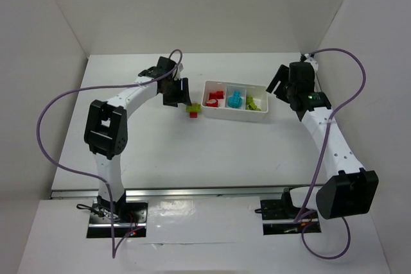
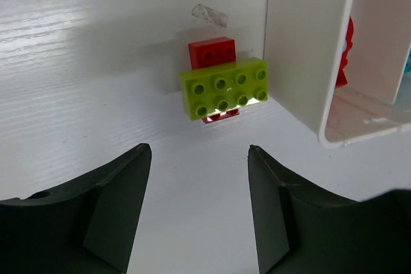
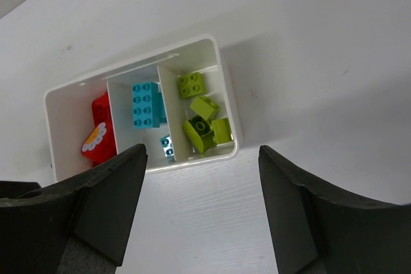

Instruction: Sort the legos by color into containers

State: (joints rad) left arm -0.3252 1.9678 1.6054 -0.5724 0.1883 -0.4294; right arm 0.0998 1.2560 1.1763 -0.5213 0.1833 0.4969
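White table: tray toward far edge, sorted bricks inside. Then left gripper, jaws apart, empty, facing yellow-green brick stacked on red brick, just beside tray's left wall. And right gripper, spread, empty, raised just off tray's right end.

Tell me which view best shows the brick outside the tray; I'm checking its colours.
Left wrist: green brick atop a red brick, close and sharp. Top view shows it tiny; right wrist misses it.
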